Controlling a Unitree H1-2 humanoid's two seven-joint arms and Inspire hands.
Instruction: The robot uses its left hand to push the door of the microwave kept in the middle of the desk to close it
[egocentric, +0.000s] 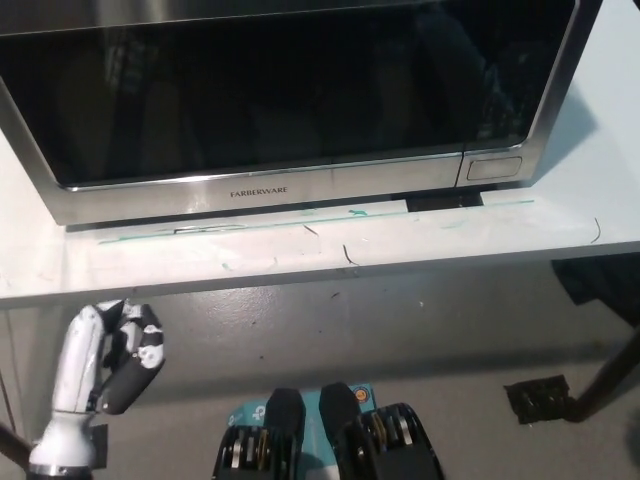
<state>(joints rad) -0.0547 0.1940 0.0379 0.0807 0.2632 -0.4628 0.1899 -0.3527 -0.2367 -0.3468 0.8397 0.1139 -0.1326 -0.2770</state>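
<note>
Sitting shut on the white surface (300, 262), the microwave (290, 190) fills the upper part of the head view, its dark glass door (270, 90) flush with the steel frame.
Below the door a steel strip carries the brand lettering, and a small push button (494, 166) sits at the lower right corner of the front. The white left hand (108, 360) hangs at the lower left, below the surface's front edge and well apart from the microwave, fingers loosely curled and holding nothing.
</note>
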